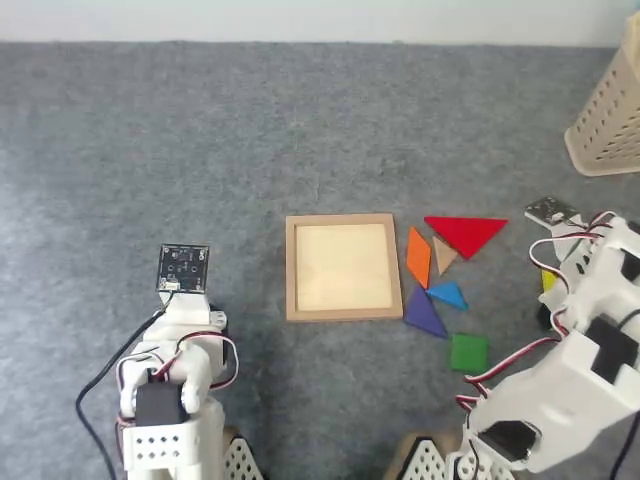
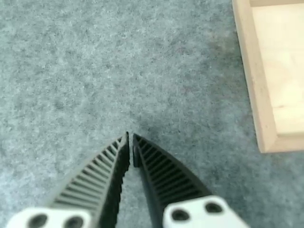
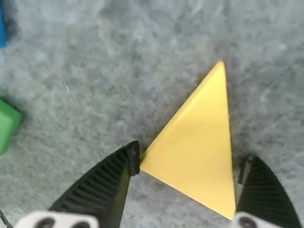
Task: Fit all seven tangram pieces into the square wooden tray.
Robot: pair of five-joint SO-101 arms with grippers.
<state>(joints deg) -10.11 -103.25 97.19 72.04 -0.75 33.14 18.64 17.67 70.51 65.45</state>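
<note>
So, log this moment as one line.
square wooden tray: empty | left end effector: shut | right end effector: open around yellow triangle piece

High view: fixed above the table, looking steeply down from afar; the wooden tray (image 1: 340,218) sits near the middle and both arms at the near edge.
Left wrist view: on the left arm, looking down past the left gripper (image 2: 130,137), close to the carpet (image 2: 95,61).
Right wrist view: on the right arm, looking down past the right gripper (image 3: 191,156), closer still.
Shared: the high and left wrist views both take in a tray corner; the high and right wrist views both take in the green square (image 1: 469,352).
</note>
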